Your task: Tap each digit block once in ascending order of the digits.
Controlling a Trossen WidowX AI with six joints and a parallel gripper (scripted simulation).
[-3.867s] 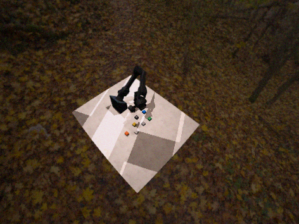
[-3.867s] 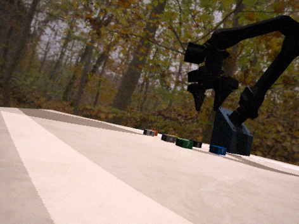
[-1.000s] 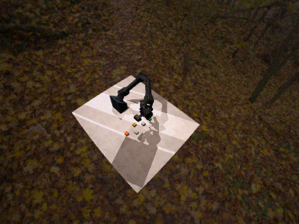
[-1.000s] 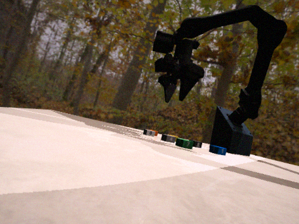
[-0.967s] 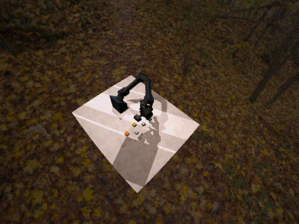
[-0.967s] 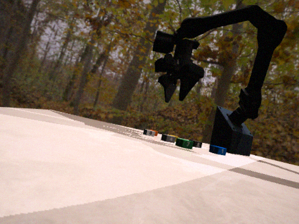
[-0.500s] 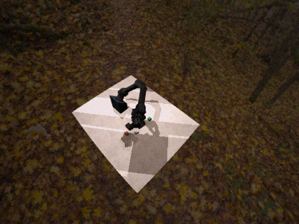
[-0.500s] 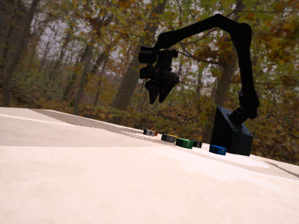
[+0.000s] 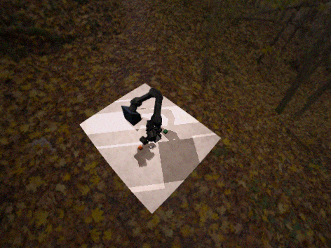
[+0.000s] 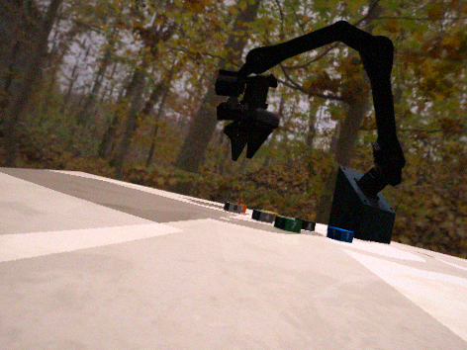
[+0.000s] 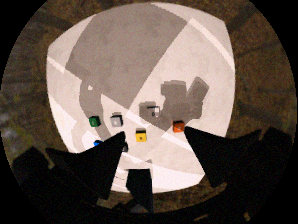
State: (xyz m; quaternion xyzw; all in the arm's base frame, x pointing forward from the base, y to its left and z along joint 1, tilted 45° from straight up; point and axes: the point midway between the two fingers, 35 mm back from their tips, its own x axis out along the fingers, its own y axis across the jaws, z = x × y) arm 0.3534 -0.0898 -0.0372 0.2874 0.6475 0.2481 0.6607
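A pale square worktop (image 9: 116,122), crossed by white stripes and patched with darker grey panels, lies on ground covered in yellow and brown fallen leaves (image 9: 245,182). In the exterior view, an autumn forest of tree trunks (image 10: 203,124) with yellowing foliage stands behind the worktop's far edge. Dark trunk-like shapes (image 9: 298,84) cross the upper right of the top view.
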